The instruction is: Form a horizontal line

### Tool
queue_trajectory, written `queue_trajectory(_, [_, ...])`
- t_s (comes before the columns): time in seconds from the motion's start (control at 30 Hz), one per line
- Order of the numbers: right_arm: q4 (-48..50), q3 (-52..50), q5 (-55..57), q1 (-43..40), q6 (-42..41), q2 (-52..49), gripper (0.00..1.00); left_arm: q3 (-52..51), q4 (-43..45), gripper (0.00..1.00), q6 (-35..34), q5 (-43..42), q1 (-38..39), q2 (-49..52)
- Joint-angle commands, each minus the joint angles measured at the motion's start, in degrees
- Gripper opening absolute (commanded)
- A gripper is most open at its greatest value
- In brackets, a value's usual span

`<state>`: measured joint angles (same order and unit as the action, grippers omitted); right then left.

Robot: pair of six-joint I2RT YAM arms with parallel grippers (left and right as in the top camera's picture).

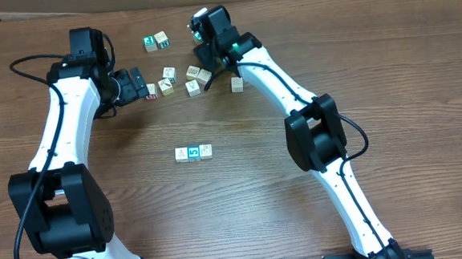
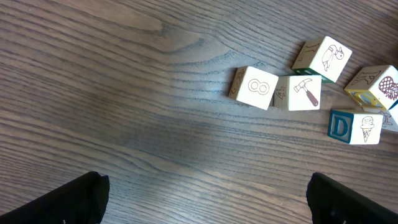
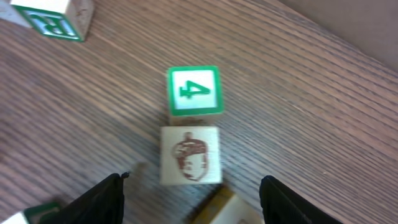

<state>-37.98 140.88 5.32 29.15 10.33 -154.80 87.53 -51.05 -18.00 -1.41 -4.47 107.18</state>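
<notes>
A short horizontal line of small cubes (image 1: 194,152) lies mid-table, its middle cube blue-faced with a white "5" (image 1: 194,152) between whitish ones. My left gripper (image 1: 144,88) (image 2: 208,205) stands wide open over bare wood, left of the loose cubes. My right gripper (image 1: 209,66) (image 3: 196,205) hangs open above the loose cluster. A yellow-edged cube (image 3: 227,208) lies between its fingers without touching either. An acorn cube (image 3: 189,155) and a green "4" cube (image 3: 194,91) lie just ahead of it.
Loose cubes lie scattered at the back: an "8" cube (image 2: 254,88), a hammer cube (image 2: 300,93), a bird cube (image 2: 323,57), a "D" cube (image 2: 354,126). Two green-faced cubes (image 1: 156,42) sit farther back; one single cube (image 1: 237,84) lies under the right arm.
</notes>
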Motion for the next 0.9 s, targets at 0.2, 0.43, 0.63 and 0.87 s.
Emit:
queue_trajectory(0.2, [1.1,0.0,-5.5,-1.7,-1.0,-2.8,0.70,0.5,0.1,1.00,0.0,0.3,0.7,0.4])
queue_trajectory(0.43, [2.5,0.0,-5.5,-1.2,-1.1,-2.8,0.70,0.5,0.1,0.99,0.0,0.3,0.7,0.4])
queue_trajectory(0.63, [3.2,0.0,-5.5,-1.2,-1.1,-2.8,0.71,0.5,0.2,1.00,0.0,0.4,0.7,0.4])
queue_trajectory(0.87, [5.9,0.0,-5.5,-1.2,-1.1,-2.9,0.70,0.5,0.1,1.00,0.0,0.3,0.7,0.4])
